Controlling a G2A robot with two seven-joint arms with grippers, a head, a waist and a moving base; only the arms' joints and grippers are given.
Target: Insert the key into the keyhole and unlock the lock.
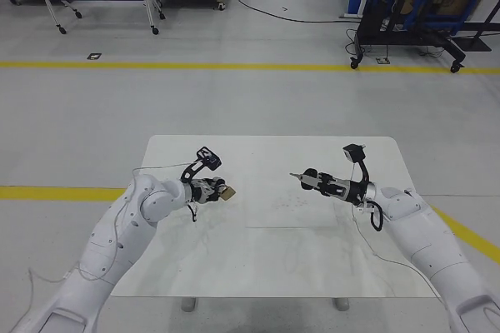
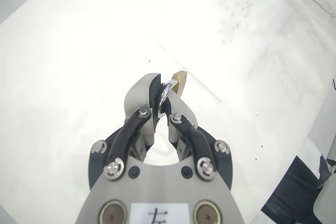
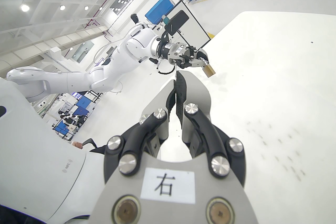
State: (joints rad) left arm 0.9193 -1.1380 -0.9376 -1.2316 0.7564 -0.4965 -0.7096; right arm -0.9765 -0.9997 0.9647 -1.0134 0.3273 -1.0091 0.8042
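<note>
A brass padlock (image 1: 227, 192) hangs from my left gripper (image 1: 217, 190), held above the left half of the white table (image 1: 267, 266). The left fingers are shut on its silver shackle (image 2: 164, 93), and the brass body (image 2: 179, 83) sticks out past the fingertips. My right gripper (image 1: 307, 178) is held over the right half of the table, shut on a thin silver key (image 1: 295, 176) whose tip points toward the padlock. A wide gap lies between key and lock. From the right wrist, the closed right gripper (image 3: 177, 83) faces the padlock (image 3: 209, 70) in the left gripper (image 3: 202, 58).
Cables (image 1: 368, 218) run along the right forearm. The table top bears faint marks (image 2: 236, 20) and a thin seam (image 2: 181, 67). Yellow floor lines (image 1: 233, 65) and wheeled racks (image 1: 400, 33) lie beyond the table's far edge.
</note>
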